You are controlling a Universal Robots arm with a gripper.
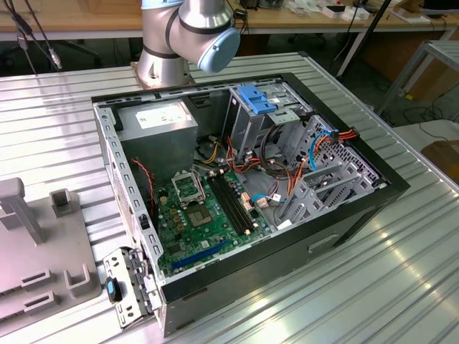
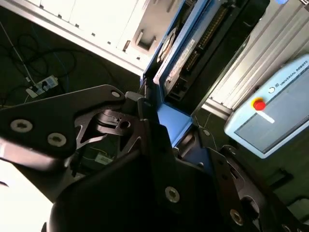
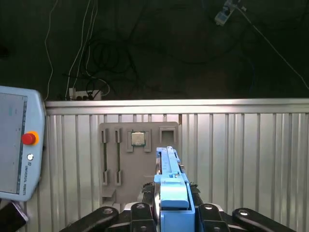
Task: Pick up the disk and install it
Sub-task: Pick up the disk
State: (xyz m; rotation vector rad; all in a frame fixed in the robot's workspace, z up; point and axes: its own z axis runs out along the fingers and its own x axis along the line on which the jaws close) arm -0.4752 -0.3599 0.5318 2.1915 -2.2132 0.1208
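Have blue-railed disk (image 3: 168,166) pinched edge-on btwn fingers (image 3: 148,198), aloft over ribbed tabletop (image 3: 251,154) — pick-up done, install into drive cage (image 1: 247,125) of open PC case (image 1: 301,252) not yet begun — approx. halfway.

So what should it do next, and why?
Probably carry the disk over toward the open case. The claw grips the disk above the grey tray, apart from the case, and the drive cage sits inside that case.

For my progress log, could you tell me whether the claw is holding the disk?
Yes, the first wrist view shows the blue-railed disk clamped in the claw.
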